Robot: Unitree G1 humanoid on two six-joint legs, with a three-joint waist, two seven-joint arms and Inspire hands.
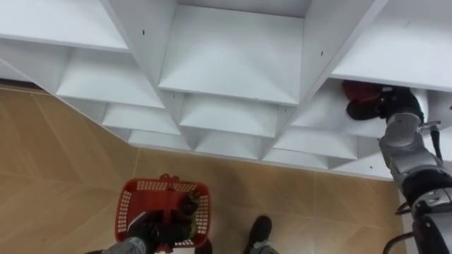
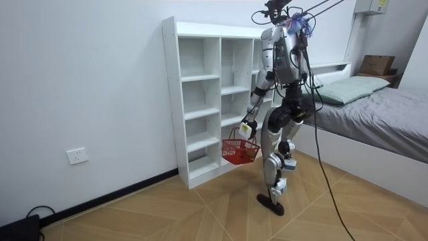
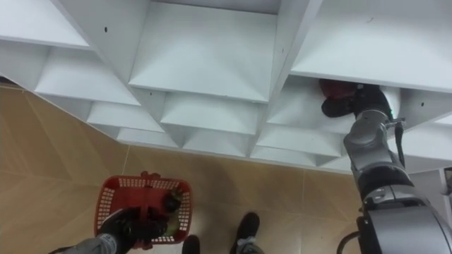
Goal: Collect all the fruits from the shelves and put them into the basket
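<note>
A red plastic basket (image 1: 134, 204) hangs low over the wooden floor, with my left hand (image 1: 150, 230) shut on its handle. A dark fruit (image 1: 188, 205) lies inside it. In the room view the same basket (image 2: 241, 152) hangs from my left hand (image 2: 245, 127) in front of the white closet (image 2: 200, 100). My right arm reaches into a compartment of the closet's right column. There my right hand (image 1: 378, 104) has its dark fingers curled round a red fruit (image 1: 359, 89) on the shelf board. The hand hides part of the fruit.
I stand close to the open white closet (image 1: 233, 63), whose other compartments hold nothing. A bed (image 2: 374, 114) with a grey cover stands at the room view's right. A wall socket (image 2: 77, 156) sits low on the wall to the left.
</note>
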